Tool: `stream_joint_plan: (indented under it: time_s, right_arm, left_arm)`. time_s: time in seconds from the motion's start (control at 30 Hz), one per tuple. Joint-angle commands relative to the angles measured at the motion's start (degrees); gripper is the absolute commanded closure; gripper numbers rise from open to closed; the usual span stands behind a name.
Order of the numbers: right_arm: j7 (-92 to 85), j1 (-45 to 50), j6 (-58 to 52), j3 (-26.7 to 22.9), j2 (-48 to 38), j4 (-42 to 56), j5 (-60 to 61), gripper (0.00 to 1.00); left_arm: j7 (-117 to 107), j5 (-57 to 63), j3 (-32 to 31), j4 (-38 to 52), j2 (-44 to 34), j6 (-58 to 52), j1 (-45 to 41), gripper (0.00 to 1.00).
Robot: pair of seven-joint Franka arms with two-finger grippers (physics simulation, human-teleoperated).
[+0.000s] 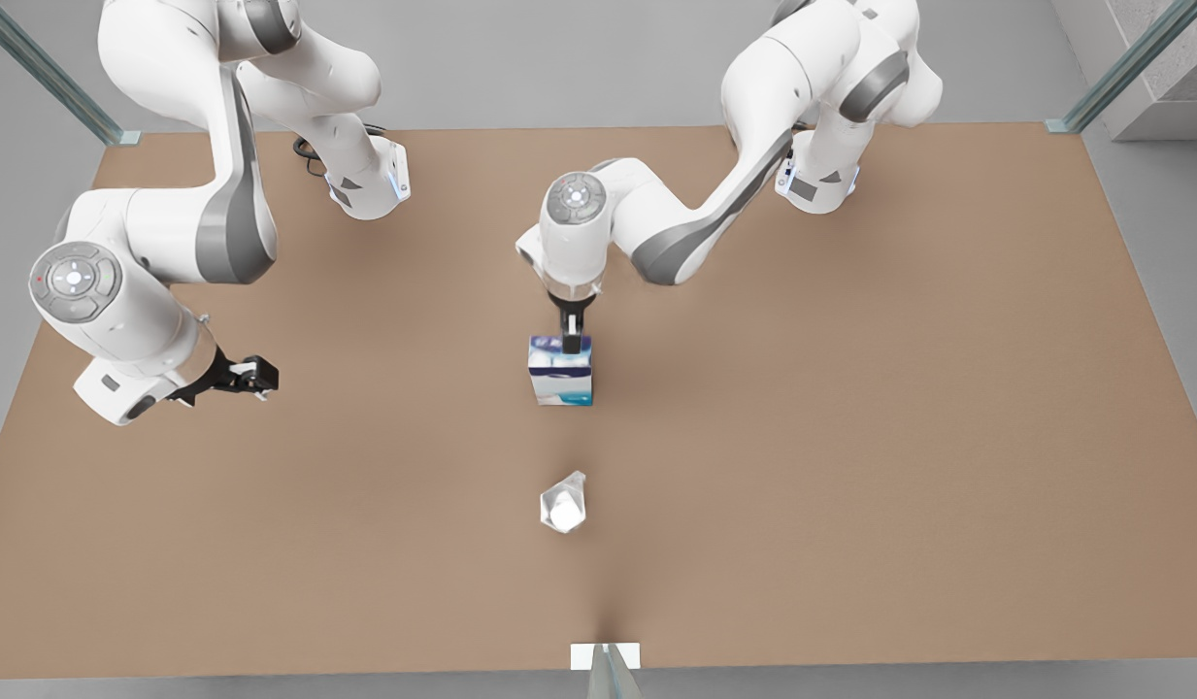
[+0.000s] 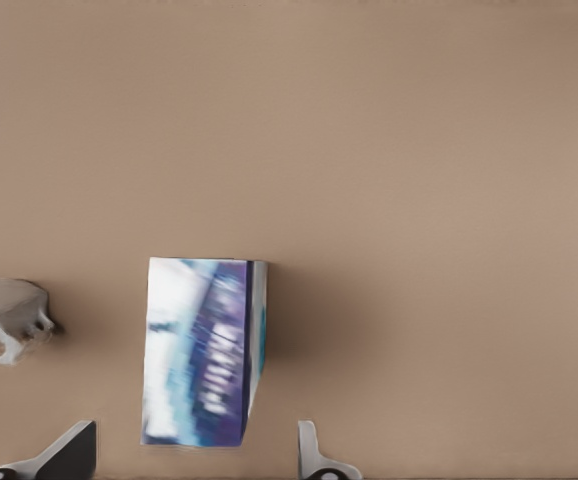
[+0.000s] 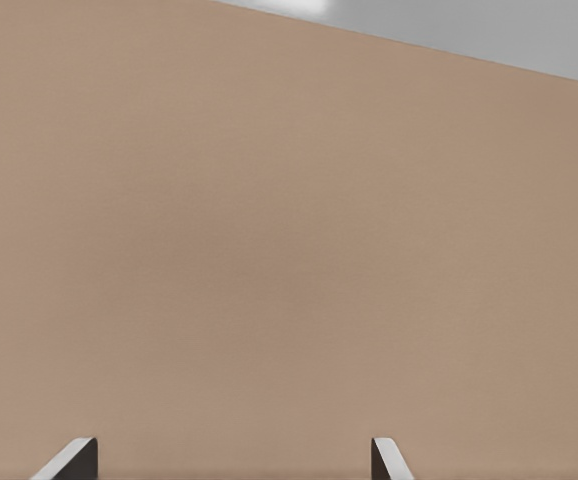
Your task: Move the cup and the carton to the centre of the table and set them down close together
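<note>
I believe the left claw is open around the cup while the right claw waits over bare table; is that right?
No: the left claw is open around the carton, not the cup, per the left wrist view. The right claw waits over the table.

The carton [image 2: 204, 350] print is blurred and unreadable in the left wrist view. The cup [image 2: 4, 320] is cut off by that picture's edge.

- plain brown worktop [image 1: 850, 437], matte, way bigger than anything on it
- carton [image 1: 561, 377] standing upright near the middle
- cup [image 1: 564, 505] close by, toward the front edge, tilted
</note>
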Motion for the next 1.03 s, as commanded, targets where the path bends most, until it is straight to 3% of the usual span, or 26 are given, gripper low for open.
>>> stream_joint_plan:
  time_s: [0.0,0.07,0.2,0.3,0.33,0.4,0.43,0.5,0.53,0.57,0.63,0.73,0.77,1.0]
  right_arm:
    - [0.0,0.0,0.0,0.0,0.0,0.01,0.0,0.0]
    - [0.0,0.0,0.0,0.0,0.0,0.01,0.0,0.0]
    - [0.0,0.08,-0.09,0.0,0.0,-0.25,0.0,0.0]
    - [0.0,0.08,-0.09,0.0,0.0,-0.34,-0.09,0.0]
    - [0.0,-0.09,-0.09,0.0,0.0,-0.17,0.0,0.0]
    - [0.0,-0.09,-0.26,0.0,0.0,-0.16,0.0,0.0]
    - [0.0,-0.09,-0.26,0.0,0.0,-0.16,0.0,0.0]
    - [0.0,-0.18,-0.26,0.0,0.0,-0.08,0.0,0.0]
    - [0.0,-0.18,-0.26,0.0,0.0,-0.08,0.0,0.0]
    - [0.0,-0.18,-0.26,0.0,0.0,-0.08,0.0,0.0]
    - [0.0,-0.18,-0.35,0.0,0.0,-0.16,0.0,0.0]
    - [0.0,-0.27,-0.35,0.0,0.0,-0.16,0.0,0.0]
    - [0.0,-0.27,-0.26,0.0,0.0,-0.08,0.0,0.0]
    - [0.0,-0.27,-0.26,0.0,0.0,-0.16,0.0,0.0]
  left_arm:
    - [0.22,-2.83,0.02,0.02,-0.27,-0.17,1.1,0.0]
    - [-4.17,-2.83,0.11,0.37,-1.5,-0.17,6.64,0.0]
    - [-43.01,-2.04,0.2,-0.42,-6.69,-6.5,19.91,0.0]
    - [-49.16,-1.35,0.2,-0.77,-7.74,-13.43,29.93,0.0]
    - [-55.15,3.31,0.28,-3.58,-10.72,-14.05,30.02,0.0]
    - [-54.36,2.18,12.12,-3.67,-13.1,-14.67,24.76,0.0]
    - [-50.94,-0.9,14.61,-3.58,-13.37,-14.67,26.5,0.0]
    - [-50.15,-1.25,14.7,-4.46,-13.72,-15.73,28.7,0.0]
    - [-46.46,-1.51,17.67,-5.16,-15.2,-16.08,28.18,0.0]
    - [-43.56,-2.22,19.09,-10.52,-20.22,-15.55,28.61,0.0]
    - [-39.34,-2.04,19.18,-16.15,-25.67,-15.81,32.48,0.0]
    - [-38.98,-3.53,19.45,-16.06,-25.58,-16.61,32.83,0.0]
    - [-38.46,-6.79,22.17,-15.8,-25.32,-16.17,32.83,0.0]
    - [-38.54,-6.26,21.47,-15.71,-25.14,-16.69,32.13,0.0]
